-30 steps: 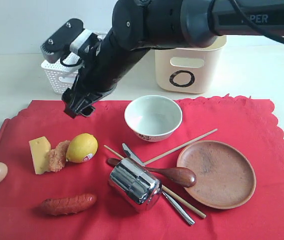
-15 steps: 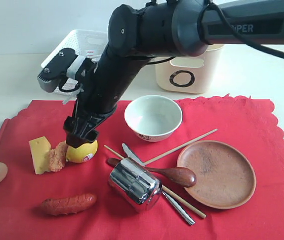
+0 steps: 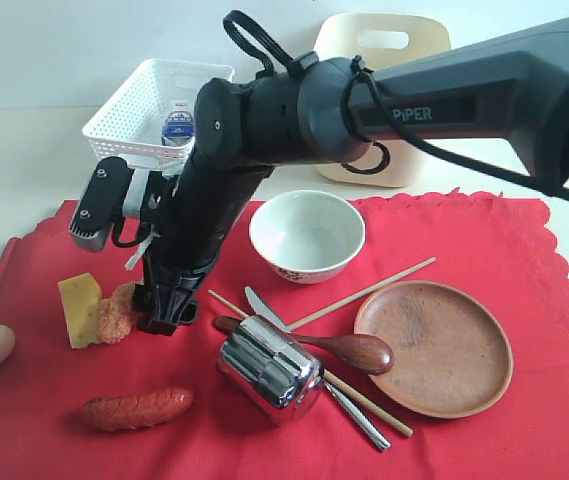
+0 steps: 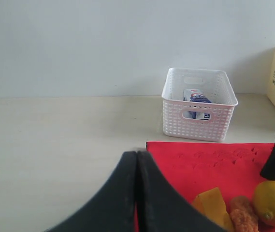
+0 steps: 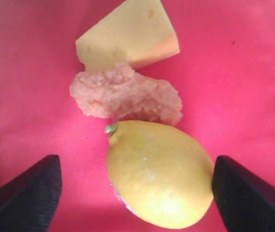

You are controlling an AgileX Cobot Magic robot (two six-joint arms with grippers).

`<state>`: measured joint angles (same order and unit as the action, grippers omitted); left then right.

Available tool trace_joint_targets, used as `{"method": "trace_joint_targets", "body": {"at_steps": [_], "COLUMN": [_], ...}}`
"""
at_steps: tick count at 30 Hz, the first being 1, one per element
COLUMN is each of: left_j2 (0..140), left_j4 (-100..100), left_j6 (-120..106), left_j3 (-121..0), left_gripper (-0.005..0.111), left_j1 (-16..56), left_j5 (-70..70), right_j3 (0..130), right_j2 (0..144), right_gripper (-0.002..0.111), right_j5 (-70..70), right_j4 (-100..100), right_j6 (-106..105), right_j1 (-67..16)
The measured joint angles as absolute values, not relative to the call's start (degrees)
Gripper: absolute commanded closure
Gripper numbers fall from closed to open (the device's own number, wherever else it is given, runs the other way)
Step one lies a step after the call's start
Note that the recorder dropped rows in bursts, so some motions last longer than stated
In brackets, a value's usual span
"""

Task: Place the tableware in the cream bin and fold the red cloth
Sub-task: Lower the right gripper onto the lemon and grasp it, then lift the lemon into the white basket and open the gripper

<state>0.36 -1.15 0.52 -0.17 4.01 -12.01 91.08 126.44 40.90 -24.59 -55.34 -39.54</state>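
Right claw (image 5: pixel 133 186) spread wide, straddles lemon (image 5: pixel 161 174) on left part of red cloth (image 3: pixel 524 260), not gripping. Left claw (image 4: pixel 137 193) clenched, fingers pressed together. Bowl (image 3: pixel 307 235), cup (image 3: pixel 269 367), plate (image 3: pixel 434 345), spoon (image 3: pixel 354 352), knife (image 3: pixel 359 418), chopsticks (image 3: pixel 374 288) all lie on flat cloth. Cream bin (image 3: pixel 434 45) stands far behind, on desk (image 3: pixel 24 150).

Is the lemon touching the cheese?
Apart. The right wrist view shows the lemon and the cheese separated by a crumbly pink nugget lying between them.
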Motion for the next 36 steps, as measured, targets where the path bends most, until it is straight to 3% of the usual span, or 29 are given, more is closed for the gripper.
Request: {"method": "trace_joint_targets", "body": {"at_steps": [8, 13, 22, 28, 36], "left_j2": [0.36, 0.36, 0.36, 0.36, 0.36], "left_j4": [-1.15, -1.15, -1.15, -1.15, -1.15], "left_j6": [0.52, 0.52, 0.52, 0.52, 0.52], "left_j3": [-0.17, -0.17, -0.17, -0.17, -0.17], "left_gripper": [0.107, 0.107, 0.107, 0.107, 0.107], "left_j1": [4.01, 4.01, 4.01, 4.01, 4.01], "left_j5": [-12.01, -12.01, -12.01, -12.01, -12.01], "right_j3": [91.58, 91.58, 91.58, 91.21, 91.1], "right_j2": [128.29, 129.38, 129.87, 129.08, 124.49], "right_gripper": [0.029, 0.036, 0.071, 0.106, 0.108], "right_j5": [38.72, 37.81, 38.12, 37.12, 29.51], "right_j4": [-24.23, -24.12, -24.12, -24.12, -24.12], "right_j6": [-57.5, -58.45, -58.55, -58.33, -49.91], "right_j1": [-39.54, -39.54, -39.54, -39.54, -39.54]}}
